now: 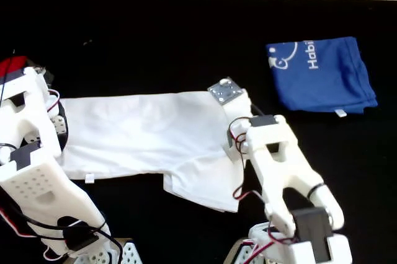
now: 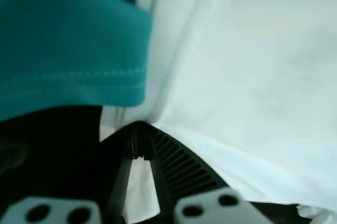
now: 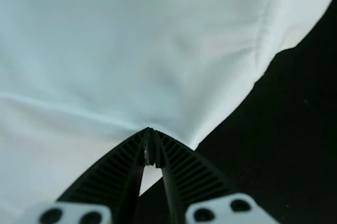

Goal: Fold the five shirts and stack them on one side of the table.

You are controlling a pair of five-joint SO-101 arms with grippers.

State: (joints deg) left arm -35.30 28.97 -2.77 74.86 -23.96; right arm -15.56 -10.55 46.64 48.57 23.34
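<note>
A white shirt [image 1: 142, 137] lies spread across the middle of the black table [image 1: 155, 41], one sleeve sticking out toward the front at its right part. At the shirt's left edge my left gripper [image 1: 61, 124] is shut on the white cloth [image 2: 253, 77], its tips [image 2: 138, 129] pinching a fold. My right gripper [image 1: 234, 115] holds the shirt's right edge, and its tips [image 3: 150, 133] are closed on the white fabric [image 3: 131, 50]. A folded blue shirt [image 1: 322, 75] rests at the back right. A teal garment [image 2: 68, 40] lies close beside the left gripper.
A red object [image 1: 12, 66] sits at the far left edge behind the left arm. The arm bases [image 1: 291, 245] stand along the front edge. Bare black table stretches along the back and between the white and blue shirts.
</note>
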